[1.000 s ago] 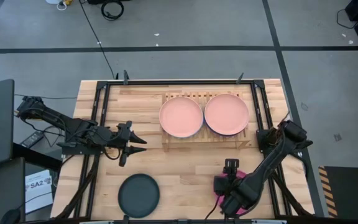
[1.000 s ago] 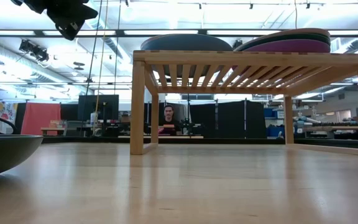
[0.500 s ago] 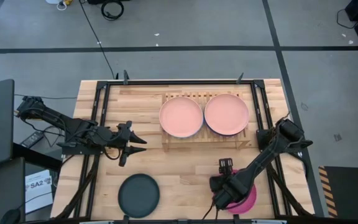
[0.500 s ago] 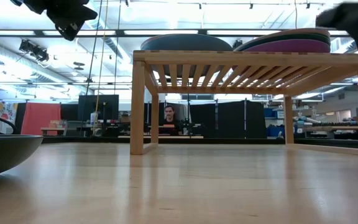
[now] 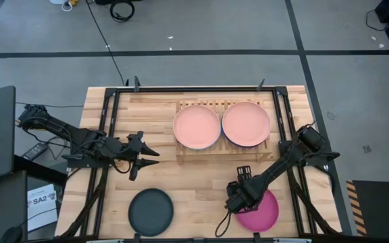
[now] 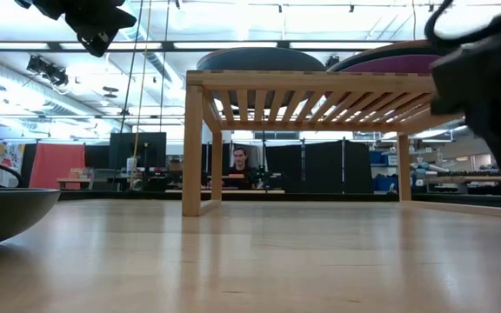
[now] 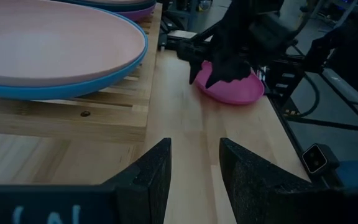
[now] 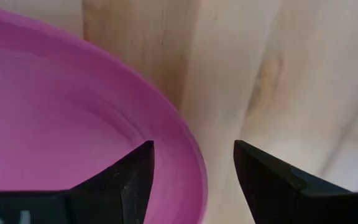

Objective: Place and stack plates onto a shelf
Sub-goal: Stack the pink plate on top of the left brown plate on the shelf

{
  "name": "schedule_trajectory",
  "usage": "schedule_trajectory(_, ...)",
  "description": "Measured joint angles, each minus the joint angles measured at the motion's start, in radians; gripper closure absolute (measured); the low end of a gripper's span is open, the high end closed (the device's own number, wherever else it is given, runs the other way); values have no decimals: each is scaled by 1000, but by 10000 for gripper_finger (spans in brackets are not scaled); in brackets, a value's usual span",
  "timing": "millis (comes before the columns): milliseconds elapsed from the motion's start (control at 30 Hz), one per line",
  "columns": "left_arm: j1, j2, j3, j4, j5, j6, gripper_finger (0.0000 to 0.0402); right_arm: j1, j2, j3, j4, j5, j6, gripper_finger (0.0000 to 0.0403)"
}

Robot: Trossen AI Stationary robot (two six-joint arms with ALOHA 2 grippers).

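A magenta plate lies flat on the table near its front right. My right gripper points down over that plate's left rim, open. One finger is over the plate's inside and the other over the bare table; no touch shows. A black plate lies at the front left. The shelf carries two stacks, each topped by a salmon pink plate. My left gripper waits open above the table's left part, pointing toward the shelf.
The shelf stands on legs with free room beneath it. In the left wrist view a blue plate lies under the pink one. Bare wooden tabletop stretches between the two front plates. A person sits far behind the table.
My right gripper has come down and gone toward the table's left, from over the magenta plate to its left rim, tipping more steeply down and rolling. Most of the plate now shows beside the arm. The plate itself has stayed where it was.
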Motion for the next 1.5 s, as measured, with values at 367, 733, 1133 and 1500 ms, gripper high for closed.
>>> schedule_trajectory(367, 0, 0, 0, 0, 0, 0, 260, -36, 0, -44, 43, -68, -21, 178)
schedule_trajectory(733, 0, 0, 0, 0, 0, 0, 260, -36, 0, -44, 49, -132, -21, 225)
schedule_trajectory(1133, 0, 0, 0, 0, 0, 0, 260, -36, -4, -42, 49, -163, -25, 347)
schedule_trajectory(1500, 0, 0, 0, 0, 0, 0, 260, -36, -2, -31, 46, -192, -17, 368)
